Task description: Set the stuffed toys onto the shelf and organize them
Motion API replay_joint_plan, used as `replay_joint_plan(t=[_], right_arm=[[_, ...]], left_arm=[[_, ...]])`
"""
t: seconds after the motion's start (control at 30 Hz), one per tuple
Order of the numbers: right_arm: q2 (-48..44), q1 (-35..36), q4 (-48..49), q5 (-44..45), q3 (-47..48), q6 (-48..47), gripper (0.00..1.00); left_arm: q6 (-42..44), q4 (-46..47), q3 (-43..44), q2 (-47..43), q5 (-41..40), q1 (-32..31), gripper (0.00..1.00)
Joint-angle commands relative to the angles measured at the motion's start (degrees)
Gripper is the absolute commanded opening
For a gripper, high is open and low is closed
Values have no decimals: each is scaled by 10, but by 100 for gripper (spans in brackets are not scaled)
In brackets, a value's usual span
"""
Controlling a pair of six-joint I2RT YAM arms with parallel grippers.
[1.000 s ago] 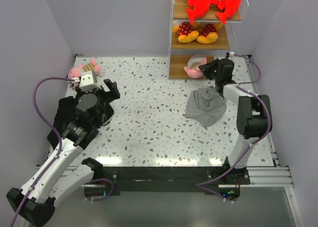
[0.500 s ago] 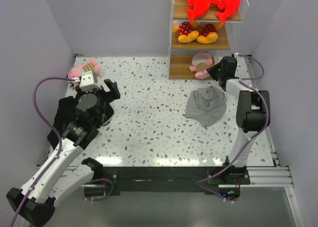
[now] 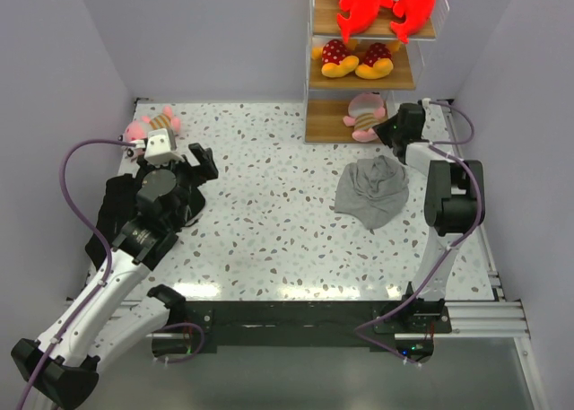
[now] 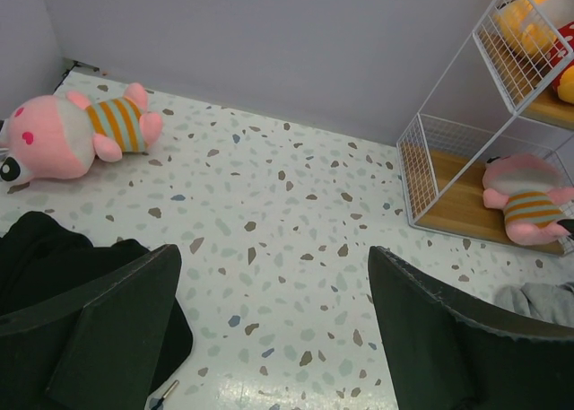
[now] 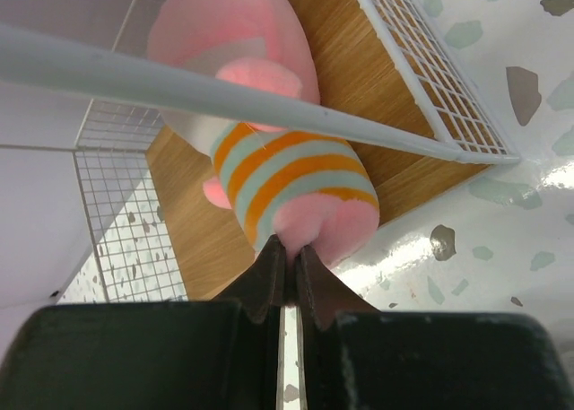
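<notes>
The right gripper (image 5: 285, 268) had its two black fingers drawn almost together, nipping a small fold of plush at the bottom end of the pink stuffed toy in an orange-and-teal striped shirt (image 5: 287, 181). That toy lay on its side on the lowest light-brown wooden board of the tall white wire-framed shelf (image 5: 345, 69), its lower end at the board's front edge, with a white frame bar crossing in front of it.

It looked very light and soft. It would likely squash under the fingers and spring back, and it would not be harmed by a drop. A pinch of loose fabric like this one seemed enough for nudging. For a lift, a grasp across the striped belly would probably hold more surely, since the fuzzy pile gives good friction.

On the boards above, the pair of yellow-orange plush toys with red dotted tops (image 3: 357, 60) sat side by side, and the pair of red-and-white plush toys (image 3: 386, 2) lay on the top board.

A crumpled grey cloth (image 3: 372, 190) lay on the speckled white table (image 3: 269, 204) near the right arm.

Far across, the left gripper (image 4: 273, 275) was spread wide and empty above a black cloth (image 4: 54, 248). The second pink striped toy (image 4: 76, 132) lay on the table beyond it, by the far left corner, not yet shelved.
</notes>
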Motion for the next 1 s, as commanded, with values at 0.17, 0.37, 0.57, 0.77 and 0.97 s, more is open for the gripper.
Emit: replay_joint_plan(t=[0.17, 0.37, 0.57, 0.77, 0.97], right_arm=[[3, -16, -15, 46, 51, -10, 6], [8, -19, -33, 46, 59, -6, 26], [-18, -20, -51, 40, 58, -13, 46], [-63, -20, -87, 5, 47, -28, 56], [-166, -20, -133, 4, -35, -38, 65]], left_arm=[[4, 20, 0, -1, -2, -4, 90], [5, 20, 0, 1, -6, -4, 90], [7, 20, -1, 8, -12, -5, 90], [6, 19, -2, 20, -18, -4, 90], [-25, 5, 20, 83, -39, 1, 92]])
